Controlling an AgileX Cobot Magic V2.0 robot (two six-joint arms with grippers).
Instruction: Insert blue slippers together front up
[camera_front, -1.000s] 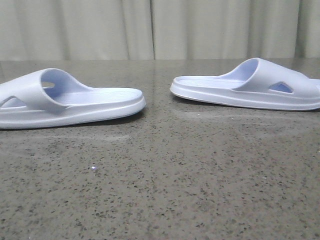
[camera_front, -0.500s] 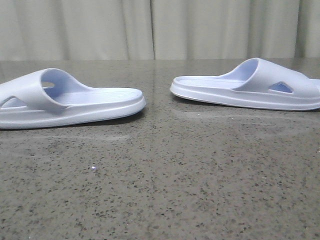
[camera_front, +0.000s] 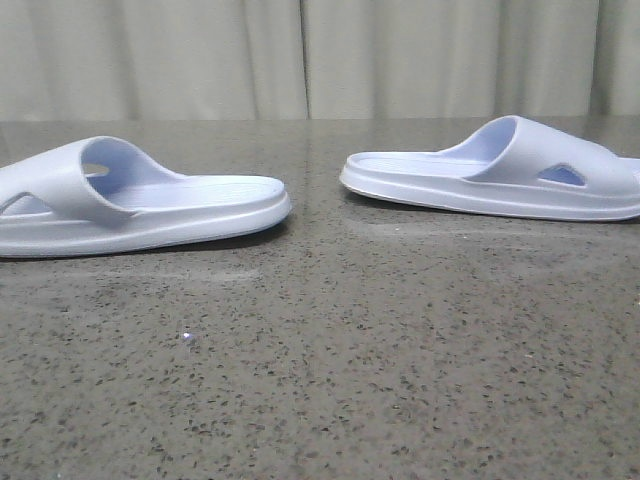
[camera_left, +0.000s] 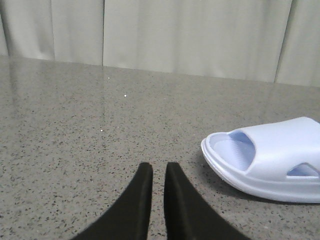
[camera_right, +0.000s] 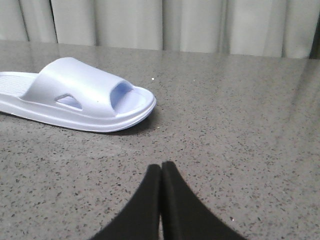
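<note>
Both blue slippers flat on table, heels facing, well apart: left slipper, right slipper. Left gripper nearly closed, empty; right gripper closed, empty. I'd open wide first, grab by strap, not sole.

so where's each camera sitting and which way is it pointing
Front: low over the table, facing the curtain; both slippers, left slipper and right slipper, no robot parts.
Left wrist: on the left arm, facing forward; left gripper nearly shut, beside the left slipper's toe.
Right wrist: likewise; right gripper shut, right slipper beyond.
Each wrist view shares one slipper with the front.
</note>
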